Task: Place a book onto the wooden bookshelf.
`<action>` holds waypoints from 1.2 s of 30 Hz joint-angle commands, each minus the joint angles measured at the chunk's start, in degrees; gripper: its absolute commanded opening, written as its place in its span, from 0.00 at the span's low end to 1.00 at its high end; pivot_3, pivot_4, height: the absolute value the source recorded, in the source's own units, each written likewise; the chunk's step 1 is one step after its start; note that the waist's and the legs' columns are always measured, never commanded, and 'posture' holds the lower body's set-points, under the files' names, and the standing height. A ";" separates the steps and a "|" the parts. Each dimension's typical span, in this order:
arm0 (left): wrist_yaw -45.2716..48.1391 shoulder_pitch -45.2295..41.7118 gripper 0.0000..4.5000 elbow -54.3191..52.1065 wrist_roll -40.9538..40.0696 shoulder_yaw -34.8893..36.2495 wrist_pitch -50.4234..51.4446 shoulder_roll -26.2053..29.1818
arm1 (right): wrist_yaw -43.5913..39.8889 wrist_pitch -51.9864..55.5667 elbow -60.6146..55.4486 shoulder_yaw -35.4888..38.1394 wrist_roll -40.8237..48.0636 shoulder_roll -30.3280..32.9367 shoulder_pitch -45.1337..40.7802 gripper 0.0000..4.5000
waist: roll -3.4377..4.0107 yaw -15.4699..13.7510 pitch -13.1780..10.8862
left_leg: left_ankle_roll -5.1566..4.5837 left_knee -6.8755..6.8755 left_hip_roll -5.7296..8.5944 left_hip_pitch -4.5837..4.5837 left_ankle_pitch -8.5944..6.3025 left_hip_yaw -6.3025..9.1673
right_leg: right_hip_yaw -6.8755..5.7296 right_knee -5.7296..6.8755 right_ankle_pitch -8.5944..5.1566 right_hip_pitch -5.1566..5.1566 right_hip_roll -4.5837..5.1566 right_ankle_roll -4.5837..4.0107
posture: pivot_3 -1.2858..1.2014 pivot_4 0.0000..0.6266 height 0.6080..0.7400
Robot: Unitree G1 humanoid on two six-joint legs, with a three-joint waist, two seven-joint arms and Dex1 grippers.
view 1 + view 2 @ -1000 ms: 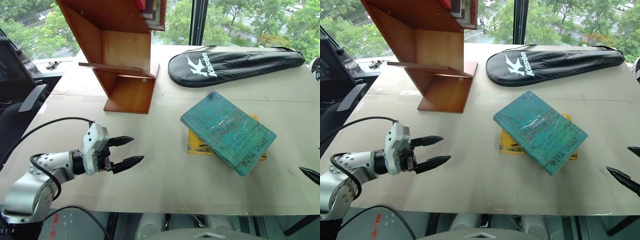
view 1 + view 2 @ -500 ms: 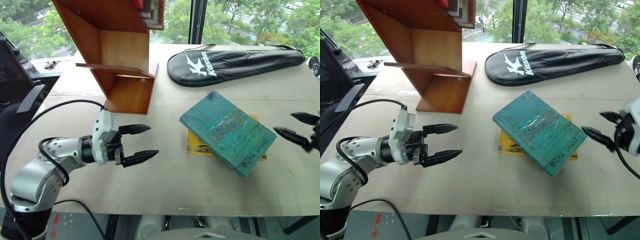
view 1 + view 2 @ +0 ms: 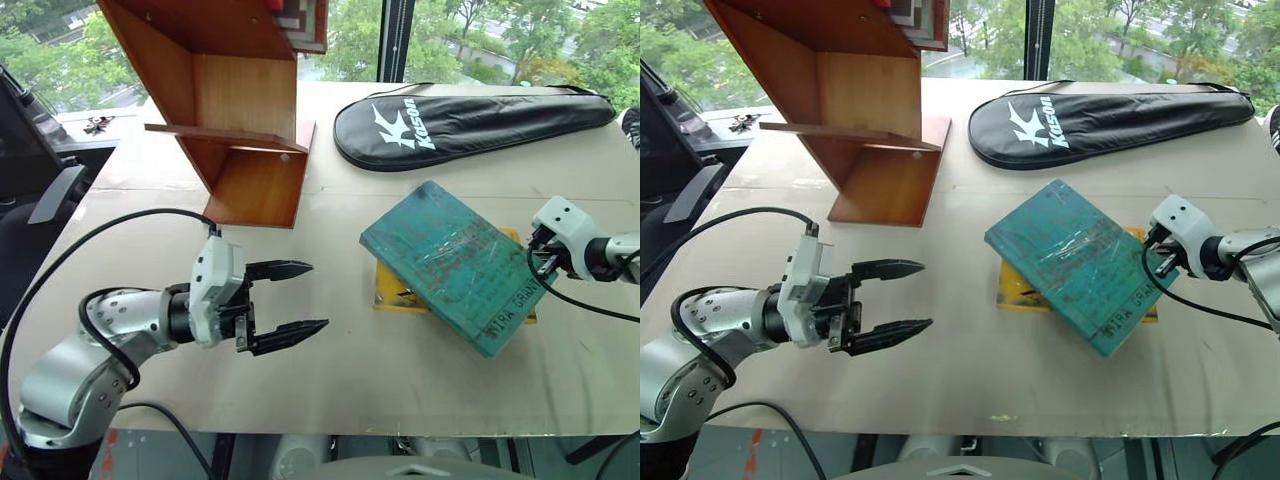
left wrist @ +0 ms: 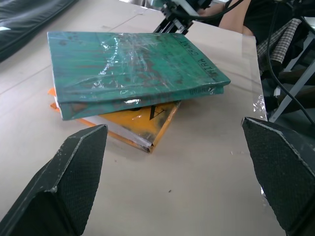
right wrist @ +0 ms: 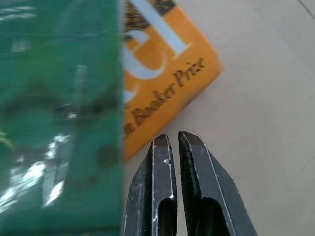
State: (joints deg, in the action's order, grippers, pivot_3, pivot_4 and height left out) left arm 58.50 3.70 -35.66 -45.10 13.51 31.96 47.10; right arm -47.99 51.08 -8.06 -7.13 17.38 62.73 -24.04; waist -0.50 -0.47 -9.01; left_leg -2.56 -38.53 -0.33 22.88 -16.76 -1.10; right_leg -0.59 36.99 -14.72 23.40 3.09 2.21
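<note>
The teal book (image 3: 455,264) lies right of centre in the head view, on a yellow book (image 3: 392,287). The right pincer (image 5: 173,139), fingers together and empty, sits just beside its right edge. The left pincer (image 3: 297,299), fingers apart, hangs lower left. The bookshelf (image 3: 232,95) stands upper left.

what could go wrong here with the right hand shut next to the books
The right hand is shut at the edge of the green book, gripping nothing, so it may just shove it. The green book lies loose and askew on the yellow book, so a push could slide both across the table.
</note>
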 commanded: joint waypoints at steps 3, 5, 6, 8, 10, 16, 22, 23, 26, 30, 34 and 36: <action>-0.08 2.74 1.00 -1.77 1.10 0.97 -2.22 0.12 | 1.71 6.38 -9.66 2.88 3.58 -4.33 -1.82 0.02 | -0.01 0.18 0.01 | 0.00 0.00 0.00 -0.09 0.00 0.01 | 0.02 0.15 0.00 0.00 -0.01 0.00 | 0.52 0.24 1.00; -0.07 3.11 1.00 -1.54 1.53 0.68 -2.40 0.30 | 2.91 8.24 -11.86 2.20 3.90 -6.48 -2.52 0.02 | 0.00 -0.01 0.01 | 0.00 -0.07 0.00 -0.11 0.00 0.01 | 0.02 0.29 0.00 0.00 0.00 -0.01 | 0.52 0.24 1.00; -0.07 3.23 1.00 -1.35 1.68 0.57 -2.47 0.36 | 3.30 8.97 -12.55 1.72 3.92 -7.30 -2.82 0.02 | 0.00 -0.11 0.01 | 0.00 -0.13 0.01 -0.11 0.00 0.01 | 0.02 0.37 0.00 0.00 0.01 -0.01 | 0.52 0.24 1.00; 0.22 3.38 1.00 -0.78 2.55 0.27 -3.00 0.59 | 4.02 9.77 -13.48 0.68 3.54 -8.54 -3.27 0.02 | 0.00 -0.27 0.01 | -0.01 -0.24 0.02 -0.11 0.00 0.00 | 0.03 0.46 0.00 0.01 0.01 -0.01 | 0.52 0.24 1.00; -0.02 3.19 1.00 -0.17 2.33 0.44 -2.68 0.28 | 4.63 10.36 -14.38 0.21 3.67 -10.00 -3.55 0.02 | -0.02 -0.37 0.01 | -0.01 -0.32 0.03 -0.10 -0.01 0.01 | 0.03 0.52 0.00 0.01 0.02 -0.01 | 0.52 0.24 1.00; -2.58 3.50 1.00 1.70 2.88 0.27 -0.59 0.06 | 6.20 8.94 -15.15 2.03 3.65 -12.73 -2.53 0.02 | -0.01 -0.23 0.01 | -0.01 -0.37 0.03 -0.10 0.00 0.01 | 0.03 0.63 0.00 0.02 0.01 -0.01 | 0.52 0.24 1.00; -11.88 1.02 1.00 5.30 -12.48 1.40 17.90 -0.85 | -3.85 -17.17 -16.62 23.32 7.87 -13.23 14.99 0.19 | -0.05 -0.75 0.02 | -0.06 -0.52 0.05 0.02 -0.04 0.16 | -0.07 0.60 -0.02 -0.01 0.02 0.03 | 0.52 0.24 1.00; -14.94 -0.13 1.00 7.42 -16.63 1.48 21.54 -1.93 | -7.97 -17.93 -17.76 28.26 11.84 -14.06 19.23 0.25 | -0.06 -0.64 0.02 | -0.07 -0.53 0.05 0.01 -0.04 0.16 | -0.06 0.61 -0.03 -0.04 0.02 0.04 | 0.52 0.24 1.00; -25.67 -3.78 1.00 13.49 -27.15 1.42 30.16 -5.66 | -16.24 -20.64 -20.07 37.00 18.26 -13.51 27.10 0.57 | -0.05 -0.49 0.03 | -0.24 -0.58 0.05 -0.10 -0.14 0.23 | -0.09 0.64 -0.02 -0.19 0.04 0.06 | 0.52 0.24 1.00; -37.72 -7.71 1.00 19.03 -37.37 0.18 36.11 -9.68 | -21.62 -19.07 -20.11 42.10 24.69 -10.03 28.93 1.00 | -0.06 0.82 0.00 | -0.32 -0.69 0.04 -0.63 -0.19 0.18 | 0.05 0.97 0.00 -0.49 0.03 0.04 | 0.52 0.24 1.00; -46.57 -11.06 1.00 24.91 -44.23 -1.36 37.72 -13.12 | -22.68 -20.31 -19.16 41.51 25.10 -8.10 28.65 1.00 | -0.14 1.00 0.01 | -0.33 -0.65 0.01 -1.27 -0.19 0.23 | 0.03 0.95 -0.03 -1.14 0.03 0.00 | 0.52 0.24 1.00; -49.56 -13.00 1.00 27.56 -44.98 -2.42 37.98 -14.79 | -22.71 -20.38 -19.64 41.12 25.56 -7.81 28.57 1.00 | -0.14 0.78 0.01 | -0.29 -0.68 0.02 -1.26 -0.17 0.23 | 0.03 0.96 -0.03 -1.14 0.03 -0.01 | 0.52 0.24 1.00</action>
State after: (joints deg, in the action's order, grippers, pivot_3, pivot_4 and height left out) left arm 11.59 -7.92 -9.49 -87.47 11.75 69.68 33.44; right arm -70.20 31.60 -26.43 33.55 41.65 54.10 5.19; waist -0.64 0.31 -9.00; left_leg -2.85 -39.21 -0.31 21.63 -16.93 -0.87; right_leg -0.56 37.95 -14.75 22.26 3.12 2.21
